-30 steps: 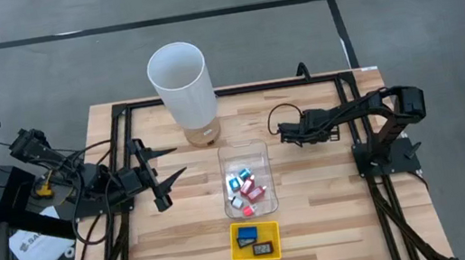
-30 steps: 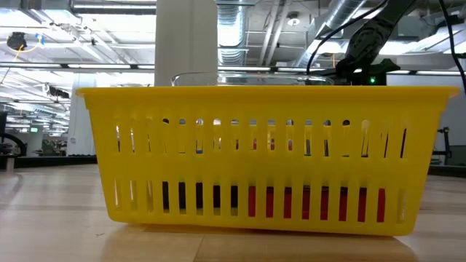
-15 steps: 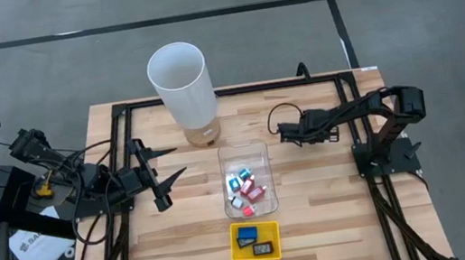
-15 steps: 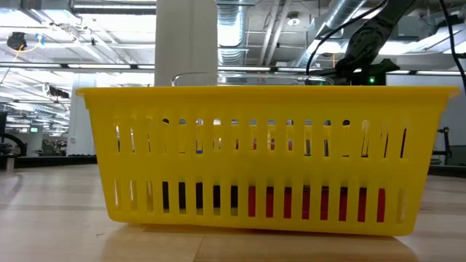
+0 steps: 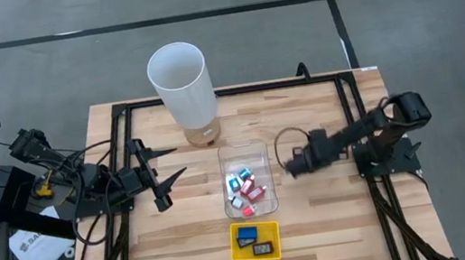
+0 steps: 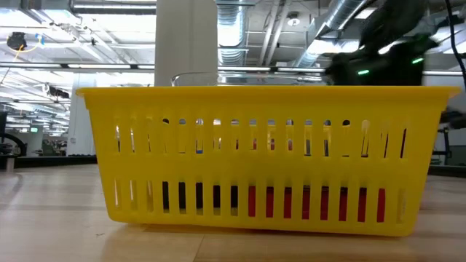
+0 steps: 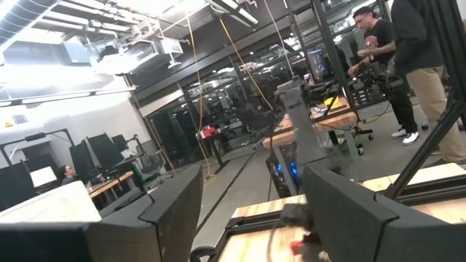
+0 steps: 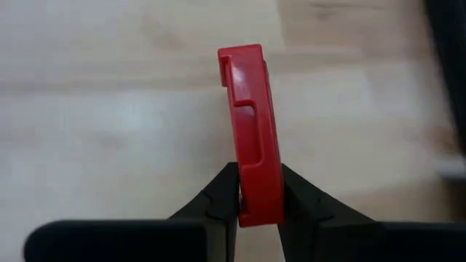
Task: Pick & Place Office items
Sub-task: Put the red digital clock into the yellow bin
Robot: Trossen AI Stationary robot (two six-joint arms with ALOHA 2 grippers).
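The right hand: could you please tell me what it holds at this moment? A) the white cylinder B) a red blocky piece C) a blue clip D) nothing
B: in the right wrist view, the right hand has its two dark fingers pinched on a red blocky piece above bare wood.

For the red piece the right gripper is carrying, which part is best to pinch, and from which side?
Across its two broad flat faces at one narrow end, coming in end-on. The right wrist view shows the red piece is a thin slab with a notch on one face, and the right gripper is clamped on it that way, below the notch.
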